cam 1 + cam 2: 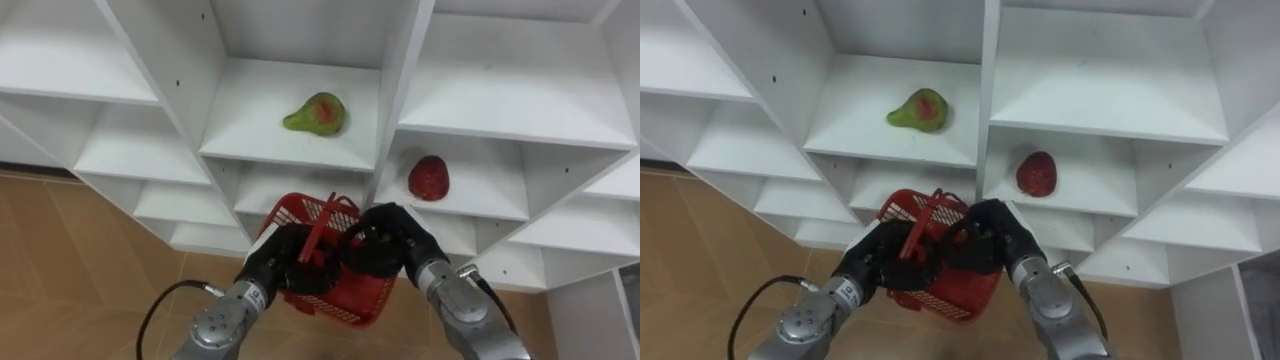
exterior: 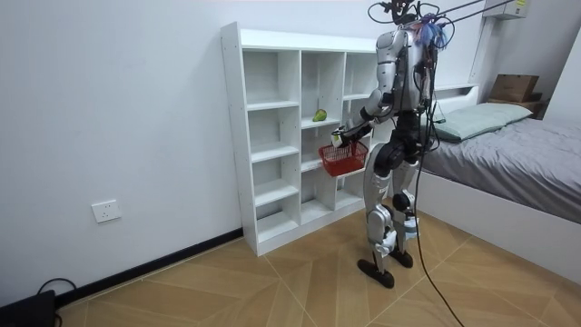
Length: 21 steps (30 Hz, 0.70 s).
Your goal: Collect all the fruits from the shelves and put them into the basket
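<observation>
A red mesh basket point(image 1: 345, 295) hangs in front of the white closet, held up between both hands. My left hand point(image 1: 283, 262) has its fingers curled round the upright red handle point(image 1: 318, 232). My right hand point(image 1: 388, 243) is curled at the basket's rim and handle from the other side. A green pear with a red patch point(image 1: 317, 113) lies on the middle shelf straight above the basket. A red fruit point(image 1: 428, 178) sits on the shelf one compartment to the right and a little lower. In the room view I stand facing the closet point(image 2: 272, 100) with the basket point(image 2: 343, 160) at waist height.
The closet's white upright divider point(image 1: 400, 90) separates the two fruit compartments. The other shelves point(image 1: 130, 150) hold nothing. Wooden floor point(image 1: 70, 260) lies below. A bed point(image 2: 517, 154) stands at the room view's right, behind me.
</observation>
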Tool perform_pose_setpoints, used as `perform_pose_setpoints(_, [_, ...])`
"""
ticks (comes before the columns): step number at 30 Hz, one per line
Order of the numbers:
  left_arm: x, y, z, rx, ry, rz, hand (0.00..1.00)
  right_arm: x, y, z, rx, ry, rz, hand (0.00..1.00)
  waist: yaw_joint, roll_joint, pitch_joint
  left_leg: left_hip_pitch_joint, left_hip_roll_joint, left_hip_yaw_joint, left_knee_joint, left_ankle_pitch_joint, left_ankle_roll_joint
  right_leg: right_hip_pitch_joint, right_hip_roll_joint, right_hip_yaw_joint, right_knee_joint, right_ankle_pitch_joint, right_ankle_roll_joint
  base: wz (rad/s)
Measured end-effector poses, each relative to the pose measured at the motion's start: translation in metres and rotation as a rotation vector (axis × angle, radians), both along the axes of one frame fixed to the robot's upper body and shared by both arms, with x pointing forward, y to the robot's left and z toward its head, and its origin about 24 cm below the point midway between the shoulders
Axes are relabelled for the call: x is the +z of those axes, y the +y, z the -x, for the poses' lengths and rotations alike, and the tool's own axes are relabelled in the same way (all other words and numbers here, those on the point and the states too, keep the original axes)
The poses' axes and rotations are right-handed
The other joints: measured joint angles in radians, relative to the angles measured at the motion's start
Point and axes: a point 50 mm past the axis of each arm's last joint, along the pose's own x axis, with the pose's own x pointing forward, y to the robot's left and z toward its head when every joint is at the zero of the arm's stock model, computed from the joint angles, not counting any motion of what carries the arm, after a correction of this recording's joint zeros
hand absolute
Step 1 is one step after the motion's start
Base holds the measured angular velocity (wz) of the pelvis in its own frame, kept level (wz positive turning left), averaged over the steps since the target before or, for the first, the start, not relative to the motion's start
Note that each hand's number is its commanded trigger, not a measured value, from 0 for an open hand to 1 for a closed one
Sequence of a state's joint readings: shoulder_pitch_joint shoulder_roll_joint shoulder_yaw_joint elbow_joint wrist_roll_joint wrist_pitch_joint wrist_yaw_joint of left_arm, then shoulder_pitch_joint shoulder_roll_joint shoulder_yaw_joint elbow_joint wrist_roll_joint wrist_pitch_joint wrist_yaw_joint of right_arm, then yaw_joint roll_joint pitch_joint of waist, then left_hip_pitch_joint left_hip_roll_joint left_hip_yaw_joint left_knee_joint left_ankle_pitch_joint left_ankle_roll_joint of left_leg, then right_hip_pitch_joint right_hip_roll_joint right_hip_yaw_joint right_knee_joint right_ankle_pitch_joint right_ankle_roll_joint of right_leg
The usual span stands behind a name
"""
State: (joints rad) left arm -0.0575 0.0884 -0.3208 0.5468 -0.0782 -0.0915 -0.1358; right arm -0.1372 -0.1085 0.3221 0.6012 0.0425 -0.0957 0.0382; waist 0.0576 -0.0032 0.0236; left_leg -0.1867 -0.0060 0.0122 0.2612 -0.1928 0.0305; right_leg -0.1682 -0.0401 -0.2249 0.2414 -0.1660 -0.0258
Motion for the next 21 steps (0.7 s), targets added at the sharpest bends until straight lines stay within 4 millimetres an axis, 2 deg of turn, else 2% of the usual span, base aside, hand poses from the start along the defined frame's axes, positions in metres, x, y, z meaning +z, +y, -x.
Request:
perform_pose_setpoints(10, [0.0003, -0.0006, 0.0001, -0.019, 0.006, 0.018, 1.0, -0.003, -0.0006, 0.0009, -0.03, 0.01, -0.024, 1.0, 0.002, 0.016, 0.0, 0.001, 0.0, 0.001, 0.0, 0.0, 0.0, 0.002, -0.001, -0.004, 0.0, 0.001, -0.001, 0.0])
perform_pose_setpoints(16, [0.0014, -0.0009, -0.0014, 0.004, 0.012, 0.058, 1.0, -0.0035, 0.0031, -0.0034, -0.082, 0.023, -0.079, 1.0, -0.002, 0.018, 0.0011, 0.003, 0.0, 0.001, 0.0, 0.0, 0.0, 0.004, -0.001, -0.007, 0.002, 0.001, -0.001, 0.0])
perform_pose_setpoints(21, [0.0029, -0.0016, -0.0034, 0.018, 0.013, 0.087, 1.0, -0.0024, 0.0043, -0.0085, -0.105, 0.009, -0.089, 1.0, -0.008, 0.022, 0.0083, 0.003, 0.0, 0.001, -0.002, 0.001, 0.001, 0.005, -0.002, -0.01, 0.002, 0.001, -0.001, 0.0])
